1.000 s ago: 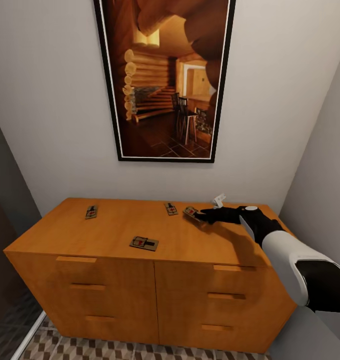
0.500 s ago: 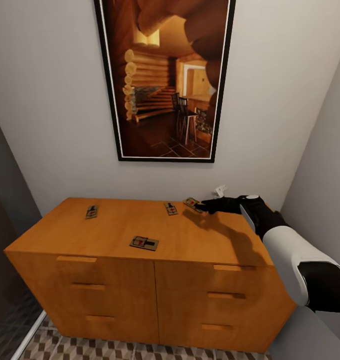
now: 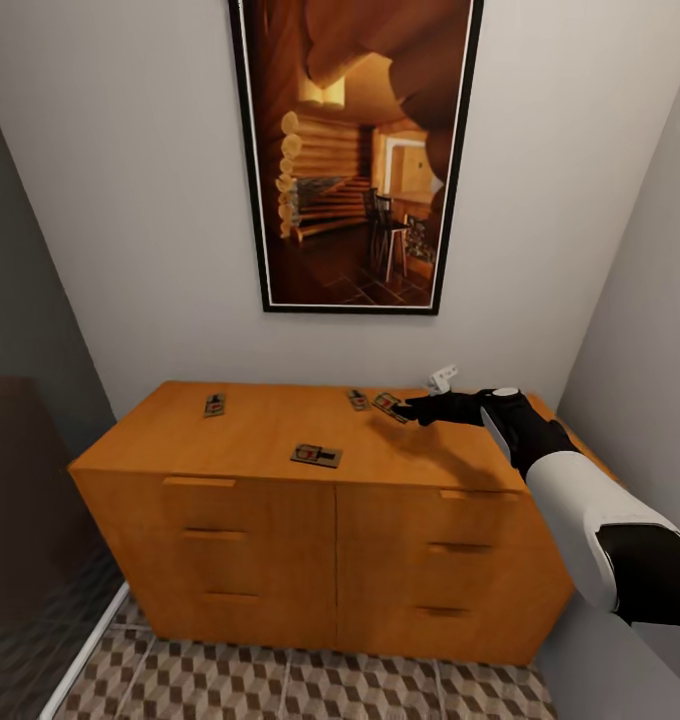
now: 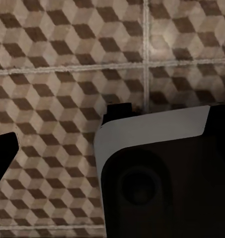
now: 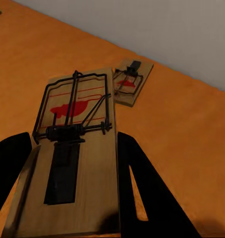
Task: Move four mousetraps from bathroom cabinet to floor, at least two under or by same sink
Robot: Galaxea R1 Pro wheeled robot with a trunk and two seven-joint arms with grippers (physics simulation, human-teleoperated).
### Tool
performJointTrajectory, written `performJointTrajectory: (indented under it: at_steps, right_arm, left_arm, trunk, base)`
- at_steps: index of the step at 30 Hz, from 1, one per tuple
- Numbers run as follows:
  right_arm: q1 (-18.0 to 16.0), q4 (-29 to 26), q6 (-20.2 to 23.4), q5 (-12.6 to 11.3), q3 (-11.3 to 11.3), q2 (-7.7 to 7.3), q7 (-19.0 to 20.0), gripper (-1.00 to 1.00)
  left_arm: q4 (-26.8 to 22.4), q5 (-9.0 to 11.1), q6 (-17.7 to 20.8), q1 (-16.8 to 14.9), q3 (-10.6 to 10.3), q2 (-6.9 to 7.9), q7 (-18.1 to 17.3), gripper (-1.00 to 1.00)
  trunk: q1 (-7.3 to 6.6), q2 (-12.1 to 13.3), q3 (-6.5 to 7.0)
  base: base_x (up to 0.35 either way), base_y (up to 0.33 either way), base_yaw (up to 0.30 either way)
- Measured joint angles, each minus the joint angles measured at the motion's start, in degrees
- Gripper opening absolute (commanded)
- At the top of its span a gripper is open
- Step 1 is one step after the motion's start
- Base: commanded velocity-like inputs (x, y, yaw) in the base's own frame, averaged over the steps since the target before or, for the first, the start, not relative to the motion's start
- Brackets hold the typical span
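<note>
This was a room in a home, a narrow tiled nook of the sort found in a bathroom. A low orange-brown wooden cabinet [image 3: 330,500] with drawer fronts and slim bar handles stood against a plain pale wall [image 3: 130,200]. Above it hung a tall black-framed picture [image 3: 355,150] of a log-cabin interior with chairs, a household decoration. The floor [image 3: 280,685] was laid with large tiles printed in a brown, beige and white cube pattern with pale grout lines, seen close in the left wrist view too. A dark smoked-glass panel [image 3: 30,560] stood along the left side, like a shower enclosure.
</note>
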Motion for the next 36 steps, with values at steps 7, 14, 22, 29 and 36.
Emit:
performJointTrajectory:
  at_steps: [7,14,22,29,36]
  right_arm:
    - [0.0,0.0,0.0,0.0,0.0,0.01,-1.1,-1.00]
    - [0.0,0.0,-0.1,0.0,0.0,-0.06,-1.3,-1.00]
    - [0.0,0.1,-0.1,0.0,0.0,-0.07,-1.3,-1.00]
    - [0.0,0.3,-0.1,0.0,0.0,-0.06,-1.3,-1.00]
    - [0.0,0.7,-0.1,0.0,0.0,-0.07,-2.2,-1.00]
  left_arm:
    - [0.0,-0.1,0.0,0.0,0.0,0.00,0.0,1.00]
    - [0.0,-0.1,0.0,0.0,0.1,0.00,0.0,1.00]
    - [0.0,-0.1,0.0,-0.1,0.1,0.00,0.0,1.00]
    - [0.0,-0.1,0.0,0.0,0.1,0.00,0.0,1.00]
    - [0.0,-0.1,0.0,0.0,0.1,0.00,0.0,1.00]
  trunk:
    - [0.00,0.0,0.00]
    - [0.00,0.0,0.00]
    - [0.00,0.0,0.00]
    - [0.00,0.0,0.00]
    - [0.00,0.0,0.00]
  base:
    - [-0.273,0.160,0.000]
    - [-0.273,0.148,0.000]
    - [-0.273,0.146,0.000]
    - [-0.273,0.158,0.000]
    - [-0.273,0.159,0.000]
